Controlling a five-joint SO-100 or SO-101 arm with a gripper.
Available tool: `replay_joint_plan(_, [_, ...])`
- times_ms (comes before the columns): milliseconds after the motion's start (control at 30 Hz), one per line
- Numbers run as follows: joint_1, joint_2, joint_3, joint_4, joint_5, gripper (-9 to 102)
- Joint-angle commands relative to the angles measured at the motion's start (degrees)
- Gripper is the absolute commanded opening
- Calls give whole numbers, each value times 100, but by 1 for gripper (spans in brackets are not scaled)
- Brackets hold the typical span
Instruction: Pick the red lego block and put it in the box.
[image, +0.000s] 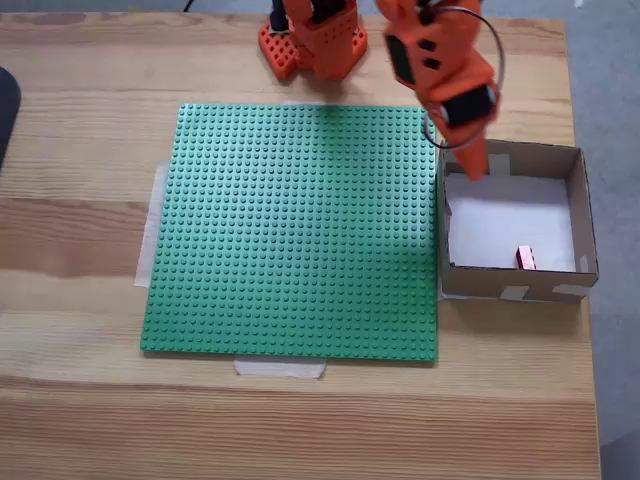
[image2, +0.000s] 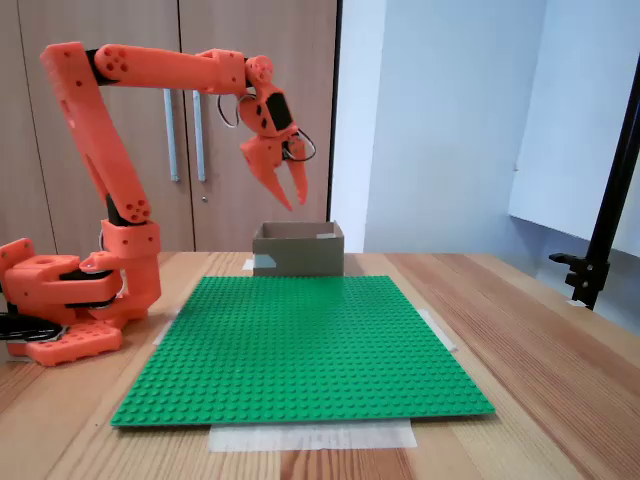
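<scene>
Red is spotted at once: the red lego block (image: 526, 259) is seen lying on the white floor of the box (image: 583, 205), tucked against the wall that shows nearest the bottom edge in a fixed view from above, toward the right-hand corner. The cardboard box (image2: 298, 250) is set on the wooden tabletop (image: 80, 220), just beside the right edge of the green baseplate (image: 300, 230), with pale tape patches visible on its walls. The orange arm (image2: 160, 68) is stretched out from its base (image2: 60, 300) at the far edge of the tabletop, and the gripper (image2: 291, 196) is held in the air above the box, pointing down, clear of the brick. From the side, the two fingers are seen a little apart with nothing between them; from above, the gripper (image: 474, 165) tip is shown over the far left corner of the box. Strips of tape (image: 280, 368) are seen fixing the baseplate down. Cupboard doors (image2: 190, 120) are made out behind the arm.
</scene>
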Motion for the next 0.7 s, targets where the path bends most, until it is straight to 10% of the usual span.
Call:
replay_joint_plan(0, [211,703,290,-105,-141,9])
replay_joint_plan(667, [2558,3190,2347,-369,-1354,-1])
